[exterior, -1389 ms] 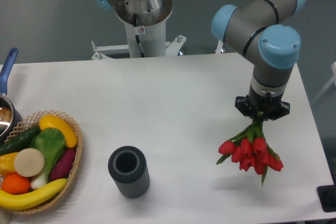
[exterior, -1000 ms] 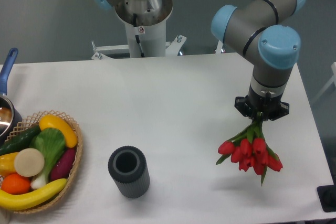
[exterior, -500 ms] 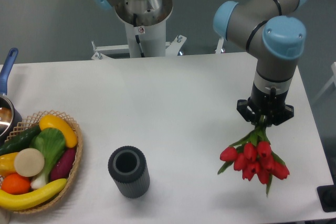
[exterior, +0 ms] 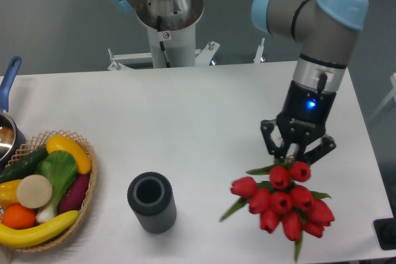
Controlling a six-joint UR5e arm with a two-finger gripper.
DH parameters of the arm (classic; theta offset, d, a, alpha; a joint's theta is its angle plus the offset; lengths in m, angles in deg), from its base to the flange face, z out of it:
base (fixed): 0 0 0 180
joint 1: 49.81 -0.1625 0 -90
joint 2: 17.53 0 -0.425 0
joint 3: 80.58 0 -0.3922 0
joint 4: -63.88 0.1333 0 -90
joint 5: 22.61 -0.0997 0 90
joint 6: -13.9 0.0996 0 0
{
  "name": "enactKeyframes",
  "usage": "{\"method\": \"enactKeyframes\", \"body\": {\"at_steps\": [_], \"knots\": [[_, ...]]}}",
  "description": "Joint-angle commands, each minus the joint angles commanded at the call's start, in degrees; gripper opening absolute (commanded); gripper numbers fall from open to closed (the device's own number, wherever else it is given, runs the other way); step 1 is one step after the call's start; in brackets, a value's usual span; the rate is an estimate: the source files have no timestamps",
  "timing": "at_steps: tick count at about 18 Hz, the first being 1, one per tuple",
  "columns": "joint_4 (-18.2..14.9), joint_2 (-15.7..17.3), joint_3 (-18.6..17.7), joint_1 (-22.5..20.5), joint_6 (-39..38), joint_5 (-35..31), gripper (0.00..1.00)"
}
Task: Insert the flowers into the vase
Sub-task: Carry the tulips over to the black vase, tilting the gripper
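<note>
The red tulips [exterior: 281,203] with green stems and leaves hang from my gripper [exterior: 297,156], which is shut on their stems, hidden behind the blooms. The bunch is held in the air above the table's right front part, blooms toward the camera and spread wide. The dark grey ribbed vase [exterior: 151,202] stands upright at the front middle of the table, its round mouth open and empty. The flowers are well to the right of the vase, apart from it.
A wicker basket [exterior: 86,196] with toy vegetables and fruit sits at the front left. A pot with a blue handle [exterior: 8,77] is at the left edge. The robot base [exterior: 167,17] stands behind the table. A dark object [exterior: 387,233] is at the right front corner.
The arm has lifted and tilted, so the gripper and tulips swung toward the camera and slightly left; the blooms now look larger and more spread out. The vase has not moved.
</note>
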Motion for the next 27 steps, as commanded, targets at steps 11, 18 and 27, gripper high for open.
{"method": "enactKeyframes", "body": {"at_steps": [11,18,27], "knots": [[5.46,4.31,-2.55,4.14,0.00,21.89,0.00],[6.25,2.46,-3.86,4.31,4.82,29.89,0.00],[6.25,0.71,-6.24,6.07,9.84,30.25,0.00]]}}
